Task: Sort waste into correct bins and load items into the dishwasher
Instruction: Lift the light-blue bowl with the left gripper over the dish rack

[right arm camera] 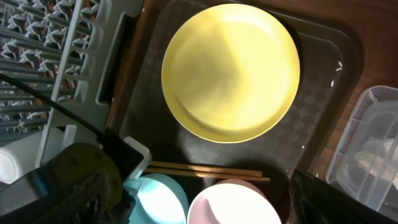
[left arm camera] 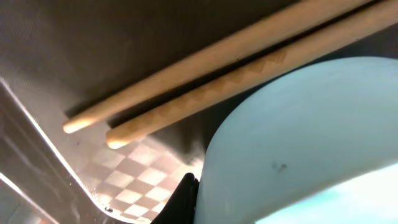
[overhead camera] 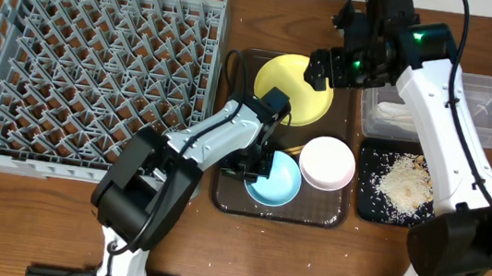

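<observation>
The left jaws pinch the light-blue bowl (overhead camera: 279, 186); right jaws spread above the yellow plate (overhead camera: 288, 92)

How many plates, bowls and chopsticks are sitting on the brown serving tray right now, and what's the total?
Plates: 1, the yellow plate
Bowls: 2, the light-blue bowl and the white bowl
Chopsticks: 2
Total: 5

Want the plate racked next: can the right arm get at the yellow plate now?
Probably yes: the right pincer hangs open over the rim of the yellow plate, and nothing lies on it.
</observation>
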You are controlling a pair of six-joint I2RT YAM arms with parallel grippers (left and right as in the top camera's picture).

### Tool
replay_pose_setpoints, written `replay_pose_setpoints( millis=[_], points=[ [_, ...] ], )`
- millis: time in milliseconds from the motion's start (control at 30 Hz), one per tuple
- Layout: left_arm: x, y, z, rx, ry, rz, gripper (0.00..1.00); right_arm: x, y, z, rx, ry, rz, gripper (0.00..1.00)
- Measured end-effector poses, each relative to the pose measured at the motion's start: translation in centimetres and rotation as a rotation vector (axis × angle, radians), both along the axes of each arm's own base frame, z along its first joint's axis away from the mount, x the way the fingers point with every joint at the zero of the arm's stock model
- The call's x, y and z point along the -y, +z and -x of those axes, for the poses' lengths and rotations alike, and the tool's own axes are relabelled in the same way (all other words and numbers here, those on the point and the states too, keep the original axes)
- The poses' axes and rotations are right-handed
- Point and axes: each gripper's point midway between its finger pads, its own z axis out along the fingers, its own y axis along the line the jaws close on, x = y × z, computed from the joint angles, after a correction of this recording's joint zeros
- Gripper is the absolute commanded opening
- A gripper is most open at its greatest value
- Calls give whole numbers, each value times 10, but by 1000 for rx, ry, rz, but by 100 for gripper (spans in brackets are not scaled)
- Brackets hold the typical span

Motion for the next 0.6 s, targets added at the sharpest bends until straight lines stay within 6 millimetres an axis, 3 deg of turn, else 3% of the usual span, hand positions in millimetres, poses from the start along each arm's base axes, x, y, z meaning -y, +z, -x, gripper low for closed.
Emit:
replay_pose_setpoints(
  millis=[133,200,367,433,600],
  points=[
    [4,27,-6,69,0,48,7,22,20,-6,42,-61,-32,91],
    [6,50,-9,129,0,86,8,49,41,-10,88,-139,-52,99],
    [5,110,-16,283,12,189,7,133,95,-6,217,-352,-74,99],
    [0,128,-18,331,28,218,8,161,108,-1,247,-422,-69,99],
    [-27,162,-32,436,108,249,8,206,113,6,252,-535,-57,99]
  ],
)
